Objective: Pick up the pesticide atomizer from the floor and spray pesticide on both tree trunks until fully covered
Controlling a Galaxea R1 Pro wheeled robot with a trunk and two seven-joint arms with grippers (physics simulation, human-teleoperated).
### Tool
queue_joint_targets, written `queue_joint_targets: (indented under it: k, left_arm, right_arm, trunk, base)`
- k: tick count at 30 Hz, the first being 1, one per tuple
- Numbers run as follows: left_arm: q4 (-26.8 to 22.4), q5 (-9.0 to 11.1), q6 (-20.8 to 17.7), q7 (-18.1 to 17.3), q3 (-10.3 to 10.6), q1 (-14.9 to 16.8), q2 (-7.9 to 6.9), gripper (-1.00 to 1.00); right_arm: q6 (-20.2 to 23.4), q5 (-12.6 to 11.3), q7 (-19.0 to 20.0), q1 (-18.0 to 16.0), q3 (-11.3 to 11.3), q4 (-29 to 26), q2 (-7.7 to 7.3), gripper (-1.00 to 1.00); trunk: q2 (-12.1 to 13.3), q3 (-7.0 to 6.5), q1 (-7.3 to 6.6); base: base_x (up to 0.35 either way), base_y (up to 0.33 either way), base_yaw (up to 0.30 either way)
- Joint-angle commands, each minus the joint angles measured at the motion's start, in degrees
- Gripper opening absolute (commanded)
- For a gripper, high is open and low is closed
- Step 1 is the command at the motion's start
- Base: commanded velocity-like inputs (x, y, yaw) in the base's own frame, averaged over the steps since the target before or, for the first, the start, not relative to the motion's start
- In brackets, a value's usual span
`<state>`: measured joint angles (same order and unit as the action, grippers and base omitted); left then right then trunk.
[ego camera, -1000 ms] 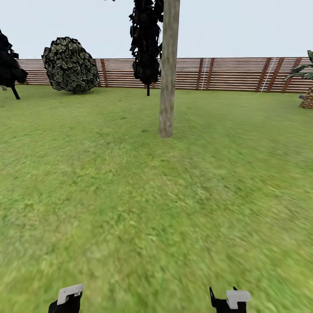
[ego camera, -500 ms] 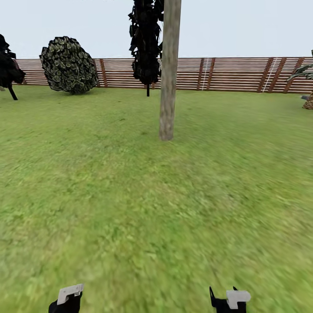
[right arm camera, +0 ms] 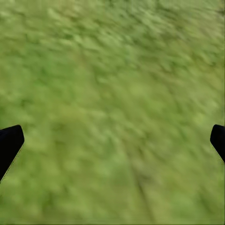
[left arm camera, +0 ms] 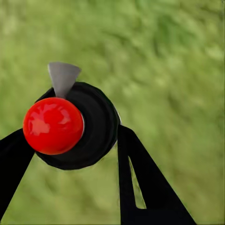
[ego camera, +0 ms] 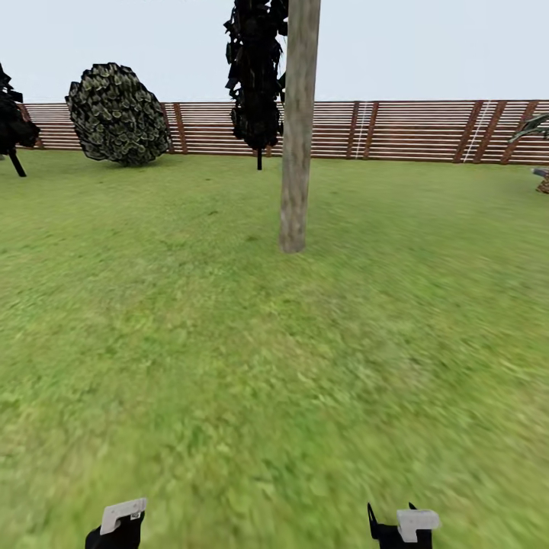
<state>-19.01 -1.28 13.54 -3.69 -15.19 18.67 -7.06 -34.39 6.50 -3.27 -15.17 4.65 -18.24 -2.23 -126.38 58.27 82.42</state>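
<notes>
1. Head view. Grass floor (ego camera: 229, 366) runs from the lower edge up to a brown slat fence (ego camera: 412, 130) across the upper third. One thick grey-brown tree trunk (ego camera: 297, 130) stands just above centre, slightly leaning and branchless, with a near-black thin-trunked tree (ego camera: 255, 76) behind it. A round leafy bush (ego camera: 118, 114) sits at upper left. The left gripper (ego camera: 118, 526) and right gripper (ego camera: 404, 526) peek in at the bottom edge; from here neither's opening can be judged.

2. Left wrist view. The left gripper (left arm camera: 70, 140) is closed around the pesticide atomizer (left arm camera: 77, 124), seen end-on at centre left: a black round body, a glossy red cap and a grey spout. One dark finger (left arm camera: 145, 183) bears against each side. The body looks rigid, smooth and probably light, so slip is the likely risk. The best hold is judged to be across the black barrel below the cap, leaving the spout free.

3. Right wrist view. The right gripper (right arm camera: 112, 140) is spread wide, its dark tips at the two side edges with only blurred grass between them; it holds nothing.
</notes>
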Motion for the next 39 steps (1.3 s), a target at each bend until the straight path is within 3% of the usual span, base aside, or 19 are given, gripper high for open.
queue_joint_targets:
  k: [1,28,39]
  left_arm:
    - [0.06,-0.13,0.17,-0.41,-0.45,0.05,0.03,-1.00]
    - [0.05,-0.13,0.13,-0.36,-0.48,0.05,-0.04,-1.00]
    - [0.03,-0.11,0.24,-0.43,-2.59,-0.02,-1.74,-1.00]
  right_arm:
    - [-0.15,0.61,-0.25,-0.03,0.28,0.05,0.03,1.00]
    - [-0.15,0.61,-0.21,-0.03,0.28,0.05,0.03,1.00]
    - [-0.15,0.54,-0.25,-0.03,0.27,0.14,0.09,1.00]
  trunk:
    - [-0.01,0.04,0.03]
    - [-0.01,0.04,0.03]
    - [-0.01,0.04,0.03]
  base:
    - [0.339,0.000,0.000]
    - [0.339,0.000,0.000]
    - [0.339,0.000,0.000]
